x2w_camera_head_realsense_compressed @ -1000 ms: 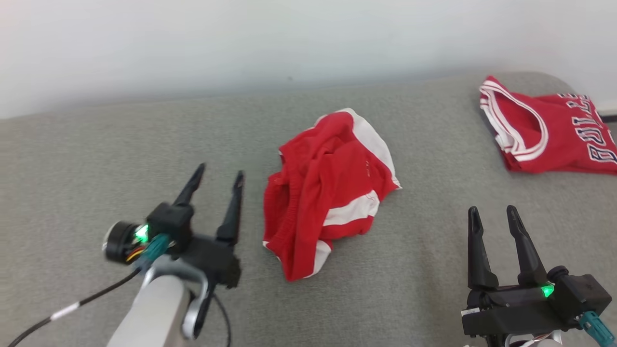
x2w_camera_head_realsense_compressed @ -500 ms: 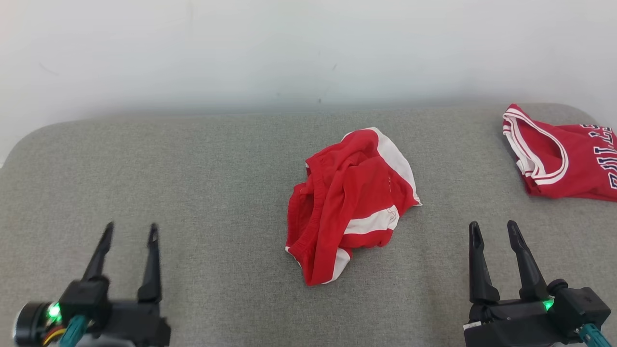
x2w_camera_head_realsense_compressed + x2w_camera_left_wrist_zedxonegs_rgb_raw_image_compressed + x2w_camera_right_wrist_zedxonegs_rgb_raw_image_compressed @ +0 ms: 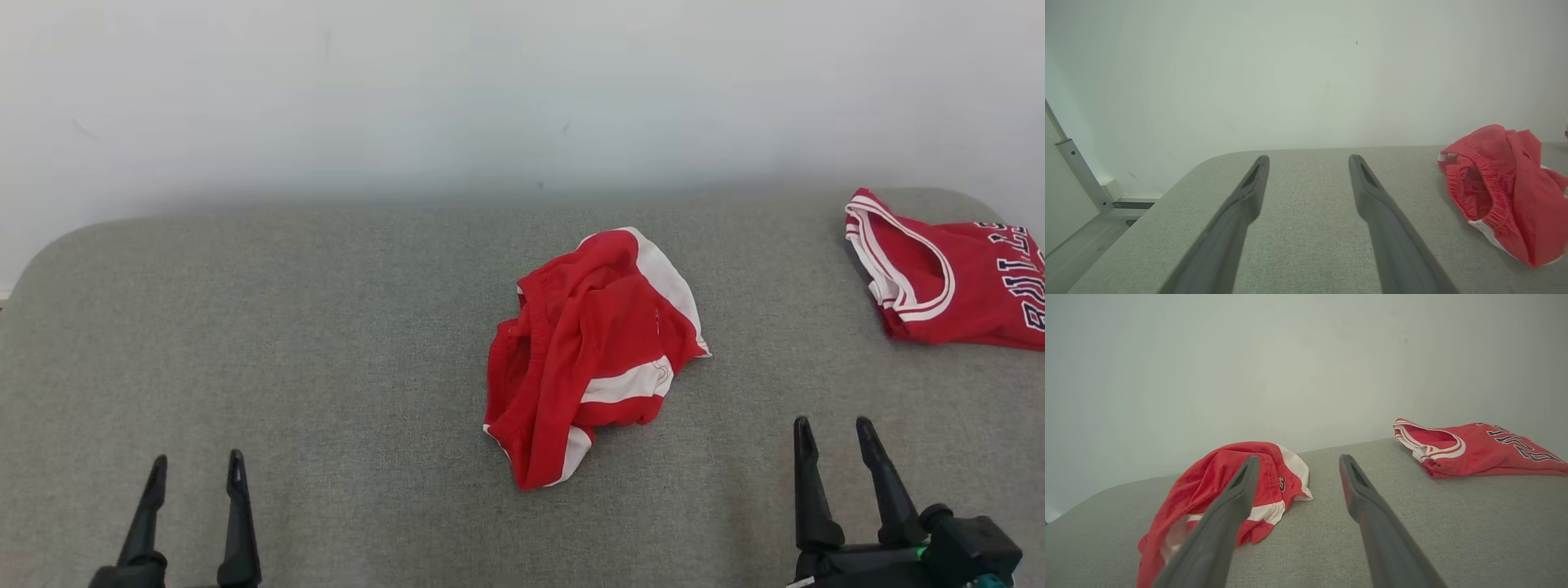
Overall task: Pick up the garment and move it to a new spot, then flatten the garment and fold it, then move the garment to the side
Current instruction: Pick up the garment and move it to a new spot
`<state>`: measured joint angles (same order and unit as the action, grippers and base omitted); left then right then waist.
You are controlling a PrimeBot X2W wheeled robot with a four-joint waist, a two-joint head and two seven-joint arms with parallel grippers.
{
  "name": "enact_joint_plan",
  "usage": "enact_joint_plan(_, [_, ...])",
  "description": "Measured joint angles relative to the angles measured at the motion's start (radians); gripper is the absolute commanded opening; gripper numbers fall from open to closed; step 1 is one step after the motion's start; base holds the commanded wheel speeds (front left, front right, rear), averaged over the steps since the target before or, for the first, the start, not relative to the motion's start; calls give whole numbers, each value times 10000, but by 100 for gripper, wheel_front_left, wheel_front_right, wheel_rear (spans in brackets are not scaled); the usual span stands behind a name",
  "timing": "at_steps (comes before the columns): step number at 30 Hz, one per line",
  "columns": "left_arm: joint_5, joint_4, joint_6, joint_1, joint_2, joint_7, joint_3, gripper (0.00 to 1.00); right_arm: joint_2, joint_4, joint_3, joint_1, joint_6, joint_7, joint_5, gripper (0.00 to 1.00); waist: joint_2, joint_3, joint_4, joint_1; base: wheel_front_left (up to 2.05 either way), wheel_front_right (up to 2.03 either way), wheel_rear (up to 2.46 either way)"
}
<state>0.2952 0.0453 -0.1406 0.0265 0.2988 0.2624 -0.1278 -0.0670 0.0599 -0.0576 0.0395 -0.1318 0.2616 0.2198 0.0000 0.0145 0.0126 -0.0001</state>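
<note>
- The crumpled red garment with white stripes (image 3: 592, 355) lies in a heap near the middle of the grey fabric-covered tabletop (image 3: 326, 327) — not yet lifted.
- The left tool (image 3: 197, 459), a second ago just beside the garment's left edge, has drawn back and now stands well apart from it, released and empty.
- The right tool (image 3: 833, 425) is released too — I judge the first pick-up has not begun.

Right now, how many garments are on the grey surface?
2. Crumpled red-and-white shorts lie near the middle of the grey surface; a folded red jersey lies at its far right, cut by the frame edge. Others may lie beyond.
</note>
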Motion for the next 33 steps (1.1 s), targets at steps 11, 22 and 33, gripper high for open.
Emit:
enact_joint_plan(11, [-623, 151, 265, 297, -349, 0, 130, 100, 44, 451, 276, 233, 0, 0, -194, 100, 0, -119, -131, 1, 0, 0, 0])
enact_joint_plan(22, [-767, 221, 826, 466, -431, 0, 240, 100, 40, 500, 320, 256, 0, 0, -301, 100, 0, -210, -112, 1, 0, 0, 0])
enact_joint_plan(33, [-940, 380, 1074, 541, -625, 0, 366, 100, 15, 556, 324, 280, 0, 0, -330, 100, 0, -208, -22, 1, 0, 0, 0])
